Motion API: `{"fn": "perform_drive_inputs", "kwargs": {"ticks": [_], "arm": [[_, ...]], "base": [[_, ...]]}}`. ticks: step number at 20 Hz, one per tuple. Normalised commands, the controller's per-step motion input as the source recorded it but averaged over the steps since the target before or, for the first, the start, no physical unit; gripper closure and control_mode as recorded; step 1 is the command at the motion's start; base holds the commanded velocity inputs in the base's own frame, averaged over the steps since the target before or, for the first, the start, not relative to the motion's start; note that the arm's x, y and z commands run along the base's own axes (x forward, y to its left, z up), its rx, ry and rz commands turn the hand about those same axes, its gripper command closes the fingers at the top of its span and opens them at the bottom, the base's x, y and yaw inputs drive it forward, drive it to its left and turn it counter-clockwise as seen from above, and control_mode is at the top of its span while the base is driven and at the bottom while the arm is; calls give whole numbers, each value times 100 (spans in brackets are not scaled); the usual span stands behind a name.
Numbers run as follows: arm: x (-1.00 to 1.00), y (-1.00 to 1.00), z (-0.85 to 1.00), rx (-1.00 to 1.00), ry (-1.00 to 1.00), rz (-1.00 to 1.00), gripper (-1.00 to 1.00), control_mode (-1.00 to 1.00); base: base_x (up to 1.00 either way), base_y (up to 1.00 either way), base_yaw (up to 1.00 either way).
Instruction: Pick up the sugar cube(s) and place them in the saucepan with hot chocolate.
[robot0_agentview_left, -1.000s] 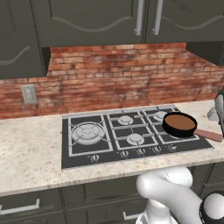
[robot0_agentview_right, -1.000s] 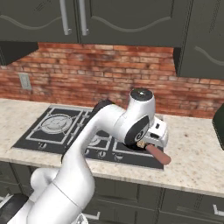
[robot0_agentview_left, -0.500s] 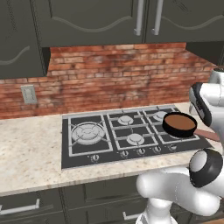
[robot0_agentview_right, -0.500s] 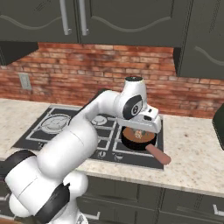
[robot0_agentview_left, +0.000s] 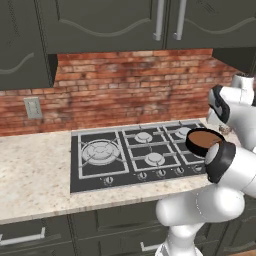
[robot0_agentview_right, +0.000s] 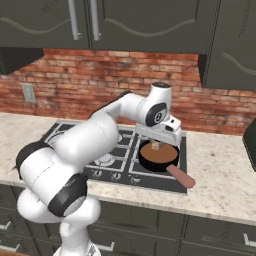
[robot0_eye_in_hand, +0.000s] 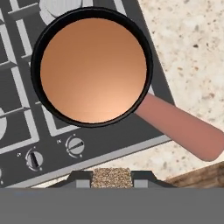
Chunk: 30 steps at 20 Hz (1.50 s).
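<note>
One sugar cube (robot0_eye_in_hand: 111, 177), speckled brown and white, sits clamped between the two dark fingertips of the gripper (robot0_eye_in_hand: 111, 178); fingers nearly closed, pressed against its two sides. From the right base view the cube (robot0_agentview_right: 156, 145) hangs under the hand, above the saucepan with hot chocolate (robot0_agentview_right: 158, 155) and clear of the brown liquid.

Saucepan (robot0_eye_in_hand: 93, 65): round, black rim, brown liquid to a flat surface. Stands on the hob (robot0_eye_in_hand: 26, 131) at its right end, near the front edge. Long reddish-brown handle (robot0_eye_in_hand: 181, 127) runs out past the hob's front right corner and over the speckled worktop (robot0_eye_in_hand: 188, 48). In the left base view the pan (robot0_agentview_left: 202, 142) is partly hidden behind the arm's dark elbow joint.

Hob (robot0_agentview_left: 125, 155): dark, several burners with grey grates, row of small knobs (robot0_eye_in_hand: 75, 145) along its front edge. Set into the worktop (robot0_agentview_left: 35, 175) against the red brick wall (robot0_agentview_left: 125, 85). Dark cabinets (robot0_agentview_left: 125, 22) above, dark drawers (robot0_agentview_right: 210, 240) below the worktop. Wall socket (robot0_agentview_left: 33, 107) on the brick to the left of the hob.
</note>
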Motion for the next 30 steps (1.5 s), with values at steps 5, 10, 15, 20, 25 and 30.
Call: {"fn": "perform_drive_inputs", "kwargs": {"ticks": [5,10,15,20,25,30], "arm": [[51,7,-15,11,-1,0,100,-100],[56,1,-10,4,-1,0,100,-100],[37,0,-4,0,-3,0,100,-100],[10,0,-28,0,0,0,100,-100],[0,0,-35,-1,0,-1,100,-100],[12,0,-31,-3,-2,-2,100,-100]], "base": [[0,0,0],[0,0,0],[0,0,0],[0,0,0],[0,0,0],[0,0,0]]}}
